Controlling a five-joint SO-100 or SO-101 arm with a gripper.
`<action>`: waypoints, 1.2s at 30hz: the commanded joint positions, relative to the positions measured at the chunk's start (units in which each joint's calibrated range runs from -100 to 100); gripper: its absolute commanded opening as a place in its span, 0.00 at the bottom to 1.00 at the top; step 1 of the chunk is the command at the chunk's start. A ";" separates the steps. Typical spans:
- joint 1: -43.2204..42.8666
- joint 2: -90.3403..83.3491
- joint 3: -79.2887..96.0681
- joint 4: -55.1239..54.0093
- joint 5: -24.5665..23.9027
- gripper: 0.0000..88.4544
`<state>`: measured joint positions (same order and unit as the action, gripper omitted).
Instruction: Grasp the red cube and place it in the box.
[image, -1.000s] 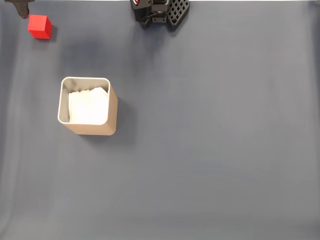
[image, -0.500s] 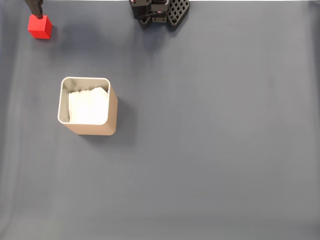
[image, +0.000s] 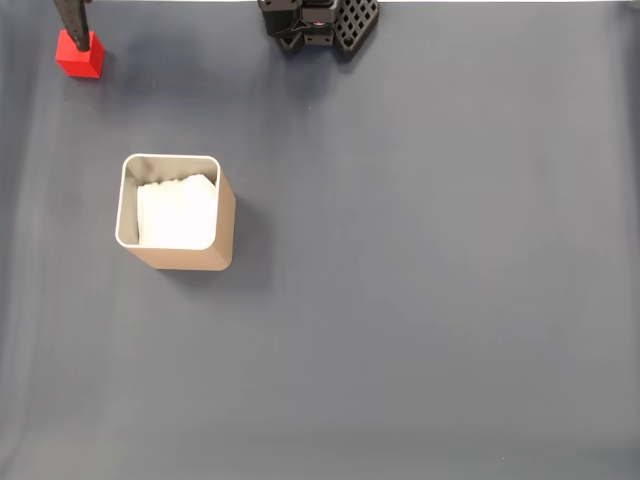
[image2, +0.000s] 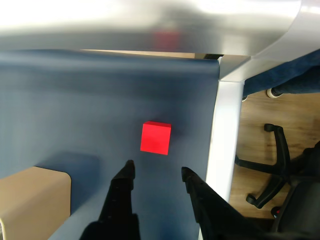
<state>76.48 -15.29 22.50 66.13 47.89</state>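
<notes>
The red cube (image: 82, 58) rests on the dark blue mat near the top left corner of the fixed view. A dark gripper finger (image: 71, 20) overlaps the cube's upper edge there. In the wrist view my gripper (image2: 156, 173) is open, and the red cube (image2: 155, 138) lies just beyond the gap between its two black fingers, untouched. The tan box (image: 176, 212), with a grey rim and white lining, stands upright well below the cube. One of the box's corners (image2: 31, 200) shows at the lower left of the wrist view.
The arm's black base (image: 320, 20) sits at the top middle of the mat. Close beside the cube in the wrist view runs the table's white edge (image2: 225, 130). Past that edge are wooden floor and an office chair base (image2: 277, 165).
The gripper finger has moved right and down, from the top left corner onto the cube's edge. Cube and box have stayed put.
</notes>
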 joint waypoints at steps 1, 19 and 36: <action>-0.19 -3.18 0.11 -1.41 -0.68 0.36; -1.04 -2.93 7.31 -11.92 -2.20 0.44; -2.82 -0.50 10.41 -19.31 -4.25 0.48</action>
<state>74.37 -15.74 33.06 48.09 43.88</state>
